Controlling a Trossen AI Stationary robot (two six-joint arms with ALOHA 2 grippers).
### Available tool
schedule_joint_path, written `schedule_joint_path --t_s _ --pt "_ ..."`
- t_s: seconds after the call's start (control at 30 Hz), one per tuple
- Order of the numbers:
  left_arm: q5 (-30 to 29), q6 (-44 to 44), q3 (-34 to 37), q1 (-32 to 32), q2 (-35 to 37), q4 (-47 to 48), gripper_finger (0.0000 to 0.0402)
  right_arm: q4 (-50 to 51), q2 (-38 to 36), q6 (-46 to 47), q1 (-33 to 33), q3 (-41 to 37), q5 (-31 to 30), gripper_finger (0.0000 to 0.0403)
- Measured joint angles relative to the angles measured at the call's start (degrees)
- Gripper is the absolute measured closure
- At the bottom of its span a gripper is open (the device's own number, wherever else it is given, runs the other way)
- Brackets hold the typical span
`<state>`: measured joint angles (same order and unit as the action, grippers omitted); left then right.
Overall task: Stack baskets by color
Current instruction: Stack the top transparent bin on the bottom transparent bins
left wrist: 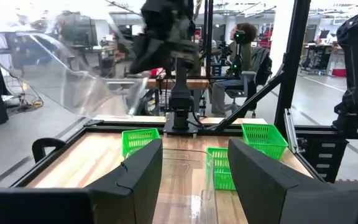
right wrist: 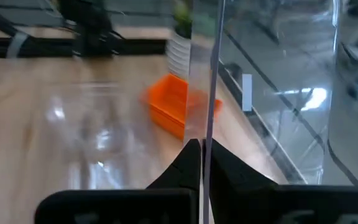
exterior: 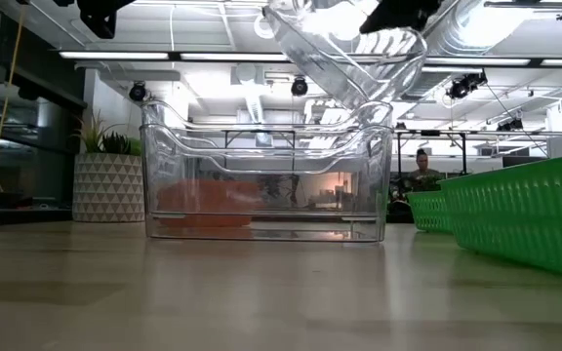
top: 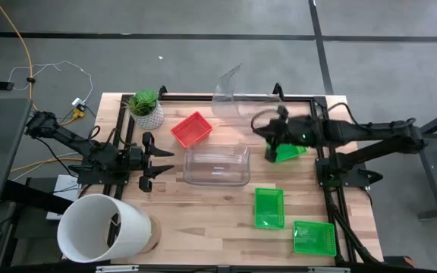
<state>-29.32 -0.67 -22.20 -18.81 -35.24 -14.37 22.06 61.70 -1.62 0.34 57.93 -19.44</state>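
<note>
Holding a clear basket (top: 228, 92) by one thin wall, your right gripper (right wrist: 202, 163) has its jaws pinched tight on that wall, and the basket hangs tilted in the air over the far edge of the table, well apart from the second clear basket (top: 217, 164) standing mid-table. With a grip on one edge only, the basket could pivot or slip out if you swing it fast. Its transparent walls are hard to read, so you may misjudge the alignment; come down skewed and a rim could catch on the lower basket's rim and shove it across the wood instead of nesting. Watch the red basket (top: 191, 129) just beside the path. Your left gripper (top: 158, 163) waits with fingers spread, empty, just beside the standing basket and could be bumped.
</note>
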Motion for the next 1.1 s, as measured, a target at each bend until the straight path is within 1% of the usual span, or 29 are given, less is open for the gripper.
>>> schedule_joint_path --t_s 0.13,0.3,0.5,0.6,0.9,1.1 --pt "-0.01 0.00 0.00 0.01 0.00 0.11 0.0230 -7.56 -0.12 -1.94 5.72 -4.07 -2.54 0.0403" --pt "-0.78 0.00 0.00 0.02 0.00 0.17 0.0230 -19.68 -0.12 -4.37 9.72 -9.09 -3.69 0.0403" --pt "-1.15 0.00 0.00 0.02 0.00 0.91 0.0230 -36.22 -0.12 -4.88 11.62 -16.82 -1.57 0.0403" --pt "-1.15 0.00 0.00 0.02 0.00 1.11 0.0230 -42.27 -0.12 -5.78 11.89 -20.00 -1.52 0.0403" --pt "-1.14 0.00 0.00 0.02 0.00 1.11 0.0230 -45.94 -0.12 -6.26 11.85 -20.98 -1.53 0.0403" --pt "-1.14 0.00 0.00 0.02 0.00 1.11 0.0230 -46.07 -0.12 -5.98 11.85 -20.98 -1.51 0.0403"
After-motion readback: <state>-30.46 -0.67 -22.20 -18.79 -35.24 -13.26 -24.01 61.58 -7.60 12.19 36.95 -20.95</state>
